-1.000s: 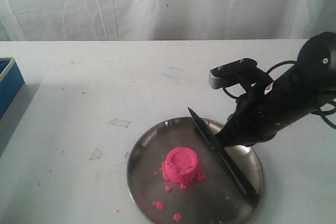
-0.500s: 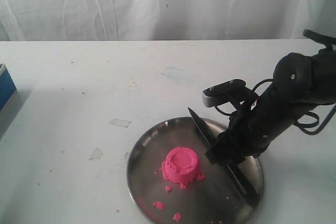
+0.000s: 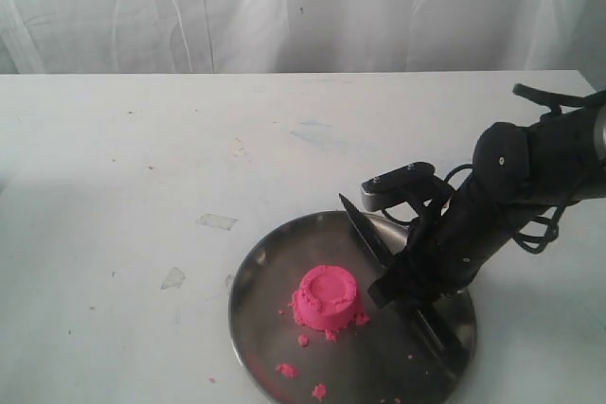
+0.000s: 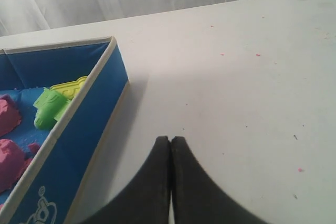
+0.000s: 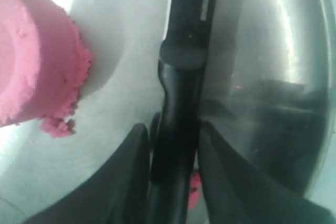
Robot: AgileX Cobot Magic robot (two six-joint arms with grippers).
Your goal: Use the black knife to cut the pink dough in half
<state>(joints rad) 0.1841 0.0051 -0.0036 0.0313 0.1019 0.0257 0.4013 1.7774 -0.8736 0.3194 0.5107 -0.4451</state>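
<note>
right hand (image 5: 170,145) now lower, straddling black knife (image 5: 181,77) beside pink dough (image 3: 328,300)

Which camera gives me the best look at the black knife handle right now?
The right wrist view: the slim black knife lies on the steel plate, handle between the fingers. The exterior view shows its blade, with the handle behind the arm. The left wrist view misses it.

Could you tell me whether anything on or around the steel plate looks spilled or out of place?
Yes: small pink crumbs lie scattered on the steel plate, loose from the pink dough, which still stands whole. The black knife lies flat across the plate, with the right gripper straddling its handle.
</note>
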